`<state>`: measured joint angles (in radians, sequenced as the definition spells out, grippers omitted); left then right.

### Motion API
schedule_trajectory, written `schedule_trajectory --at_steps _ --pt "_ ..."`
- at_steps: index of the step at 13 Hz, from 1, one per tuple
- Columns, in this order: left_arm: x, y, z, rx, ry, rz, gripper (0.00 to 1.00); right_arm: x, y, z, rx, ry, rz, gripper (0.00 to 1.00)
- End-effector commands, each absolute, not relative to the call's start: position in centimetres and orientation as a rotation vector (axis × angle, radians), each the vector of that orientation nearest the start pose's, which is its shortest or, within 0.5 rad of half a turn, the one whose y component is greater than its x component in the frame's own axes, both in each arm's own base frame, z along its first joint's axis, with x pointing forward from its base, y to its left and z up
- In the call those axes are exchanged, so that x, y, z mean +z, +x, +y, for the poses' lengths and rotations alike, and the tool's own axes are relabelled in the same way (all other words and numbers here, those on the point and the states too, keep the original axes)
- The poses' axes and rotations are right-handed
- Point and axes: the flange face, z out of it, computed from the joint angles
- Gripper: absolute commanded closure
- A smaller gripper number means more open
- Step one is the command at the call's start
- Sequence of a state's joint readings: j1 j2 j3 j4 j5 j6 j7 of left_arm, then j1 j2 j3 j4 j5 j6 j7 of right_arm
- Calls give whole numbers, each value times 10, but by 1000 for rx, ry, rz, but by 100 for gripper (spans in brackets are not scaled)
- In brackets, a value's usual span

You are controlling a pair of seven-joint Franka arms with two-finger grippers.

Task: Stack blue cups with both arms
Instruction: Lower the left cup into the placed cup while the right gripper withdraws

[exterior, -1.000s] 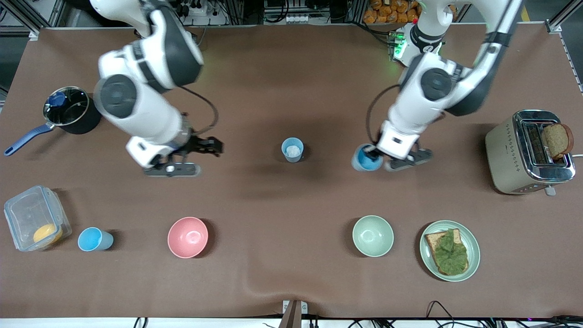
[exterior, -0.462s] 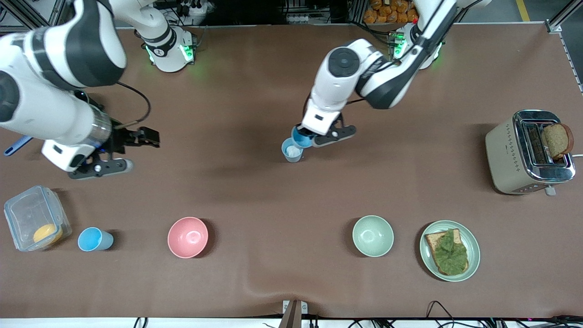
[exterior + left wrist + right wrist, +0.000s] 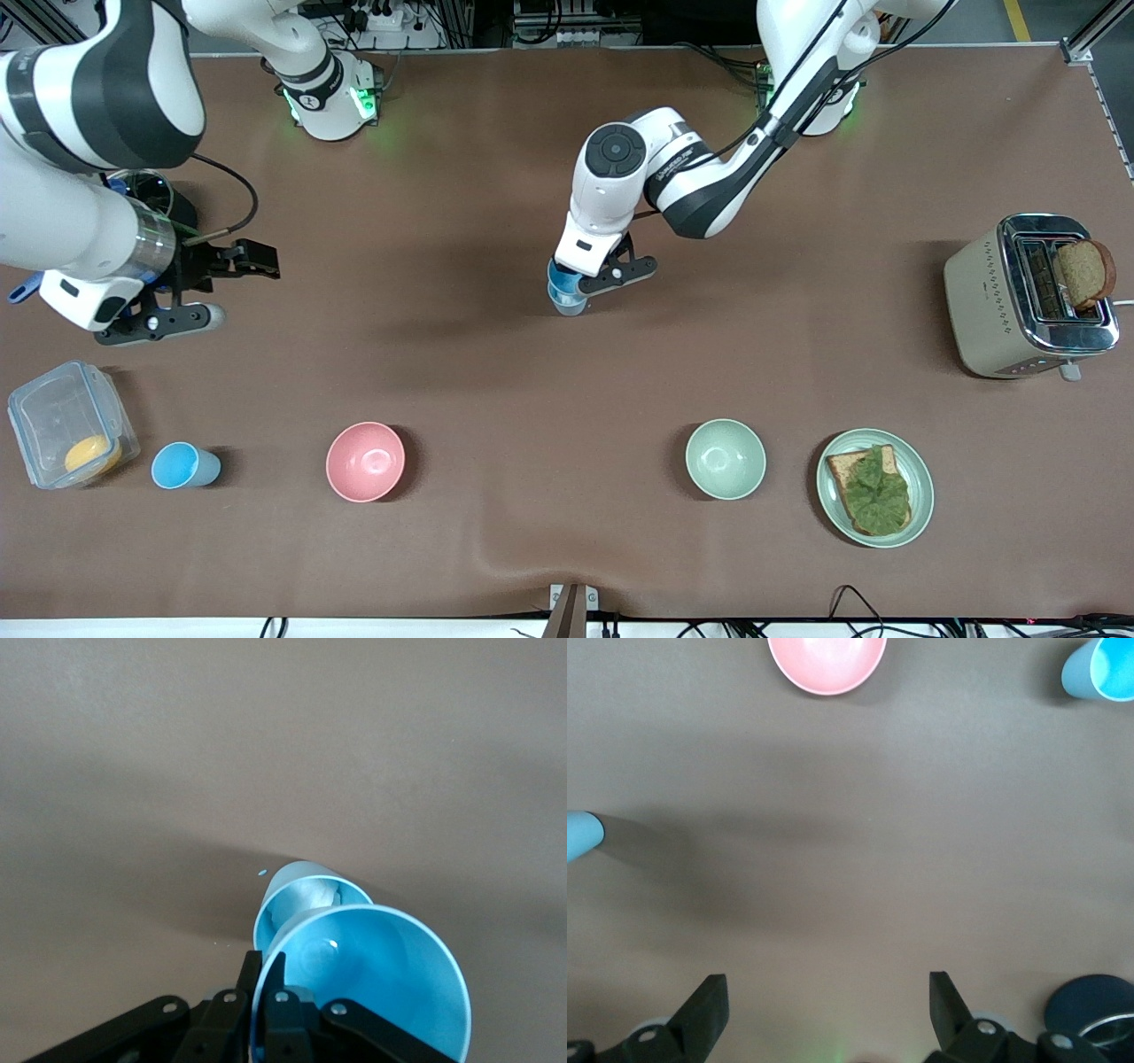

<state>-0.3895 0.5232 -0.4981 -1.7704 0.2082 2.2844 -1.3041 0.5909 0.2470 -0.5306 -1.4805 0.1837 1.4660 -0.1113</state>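
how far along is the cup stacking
Nothing is fully stacked yet. The left gripper holds a blue cup just over the middle cup, not seated. The right gripper is open near the pot; the lone cup beside the container remains.

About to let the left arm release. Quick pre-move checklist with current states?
1. Left claw shut on held blue cup: ok.
2. Held cup over the middle blue cup: ok.
3. Held cup fully seated in it: not yet.
4. Middle cup's inside clear: not ok, something pale sits in it.
5. Right claw open and holding nothing, over the table near the pot: ok.
6. Third blue cup upright beside the clear container: ok.
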Motion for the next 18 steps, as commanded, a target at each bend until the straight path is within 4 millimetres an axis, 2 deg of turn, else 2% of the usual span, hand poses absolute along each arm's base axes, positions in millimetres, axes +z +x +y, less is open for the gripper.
schedule_trajectory --at_steps 1,4,7,8,9,10,12,13,14,15,18 --pt "298 446 -499 53 -3164 -572 100 544 592 89 348 -3048 -284 0" --pt "289 447 -498 56 -3151 -568 100 548 593 89 334 -3050 -284 0" --pt "287 454 -492 48 -3142 -591 100 569 591 64 287 -3079 -287 0" --pt "287 454 -492 50 -3141 -596 75 571 587 56 292 -3098 -318 0" --pt "292 457 -493 39 -3147 -608 10 567 585 49 315 -3104 -314 0" --pt "293 460 -492 25 -3148 -605 0 574 580 30 304 -3096 -287 0" --pt "300 461 -491 -4 -3151 -594 0 577 567 8 314 -3099 -330 0" --pt "303 463 -490 -14 -3151 -597 0 584 562 6 303 -3111 -348 0" --pt "310 464 -488 -26 -3149 -594 0 583 560 -9 306 -3111 -319 0" --pt "320 468 -485 -40 -3145 -599 0 585 554 -13 305 -3105 -312 0" --pt "350 493 -474 -62 -3105 -602 0 580 542 -40 238 -3111 -244 0"
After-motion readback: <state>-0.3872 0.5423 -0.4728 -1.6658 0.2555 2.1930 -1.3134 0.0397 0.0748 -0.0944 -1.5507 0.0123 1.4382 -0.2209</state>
